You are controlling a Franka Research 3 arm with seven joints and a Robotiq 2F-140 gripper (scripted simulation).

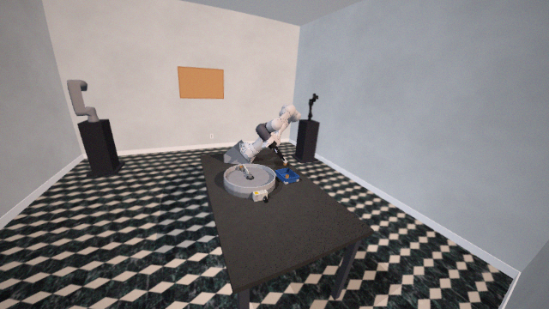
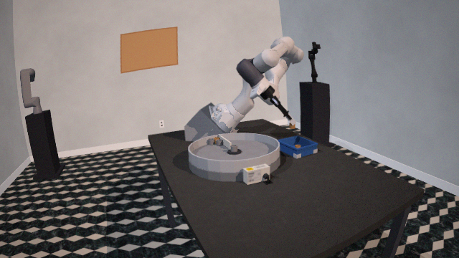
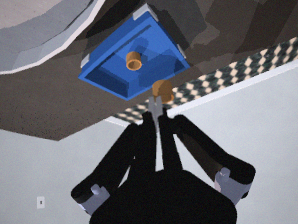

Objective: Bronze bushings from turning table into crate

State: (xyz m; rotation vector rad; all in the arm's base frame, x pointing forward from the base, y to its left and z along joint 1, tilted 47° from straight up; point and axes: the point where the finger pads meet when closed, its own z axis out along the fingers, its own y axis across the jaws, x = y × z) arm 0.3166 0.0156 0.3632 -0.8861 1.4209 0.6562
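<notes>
My gripper point(image 1: 284, 160) point(image 2: 291, 122) point(image 3: 156, 103) is shut on a bronze bushing point(image 1: 286, 164) point(image 2: 292, 126) point(image 3: 162, 89), held at the fingertips above and behind the blue crate point(image 2: 287, 150) point(image 3: 105, 88). Another bronze bushing point(image 1: 287, 176) point(image 2: 297, 146) point(image 3: 133, 60) lies inside the crate. The turning table point(image 1: 240, 184) point(image 2: 222, 169) is a grey disc with a raised rim. On its far left part, grey steel bushings point(image 2: 211, 141) stand close around something bronze point(image 2: 216, 138), by the pale bar; their exact number is unclear.
A pale bar point(image 2: 225, 142) reaches across the disc to a central hub point(image 2: 234, 148). A white box point(image 1: 260, 196) point(image 2: 256, 174) with a small black part stands at the turning table's front. The crate stands close to the turning table's right side.
</notes>
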